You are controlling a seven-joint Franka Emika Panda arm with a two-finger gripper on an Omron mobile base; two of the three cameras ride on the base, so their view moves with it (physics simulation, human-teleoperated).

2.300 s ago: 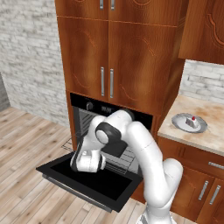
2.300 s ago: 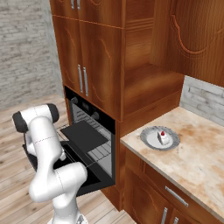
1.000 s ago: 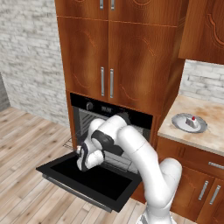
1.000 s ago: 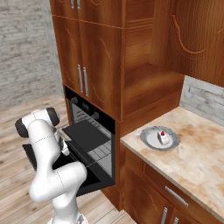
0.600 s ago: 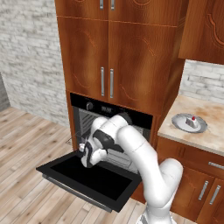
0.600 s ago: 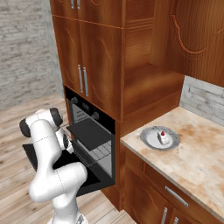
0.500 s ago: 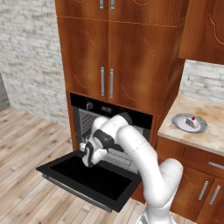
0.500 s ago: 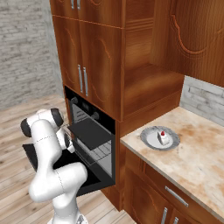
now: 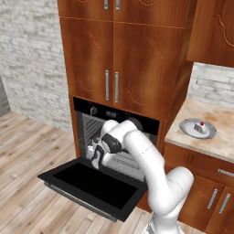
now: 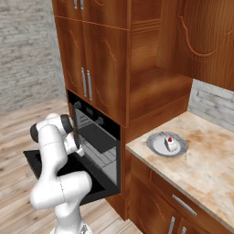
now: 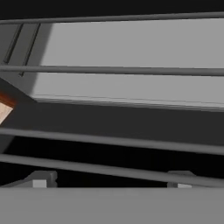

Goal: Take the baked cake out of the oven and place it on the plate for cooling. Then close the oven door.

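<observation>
The baked cake [image 9: 200,127] [image 10: 170,143], a small white piece with a red top, rests on the plate [image 9: 188,128] [image 10: 155,145] on the counter to the oven's right. The black oven [image 9: 119,114] [image 10: 97,121] stands open, and its oven door [image 9: 87,183] [image 10: 98,183] hangs down flat. My gripper [image 9: 95,154] [image 10: 77,142] [image 11: 109,183] is at the mouth of the cavity, above the door's hinge side, open with nothing held. In the hand view its fingertips [image 11: 40,180] sit wide apart just before the wire racks [image 11: 113,70].
Brown wooden cabinet doors [image 9: 114,59] rise above the oven. The stone counter [image 9: 215,141] [image 10: 205,169] runs to the right over drawers. Wooden floor [image 9: 27,151] spreads to the left of the open door, with a brick wall behind.
The hand has risen from over the open door and moved in toward the oven cavity. The cake, plate and door have not moved.
</observation>
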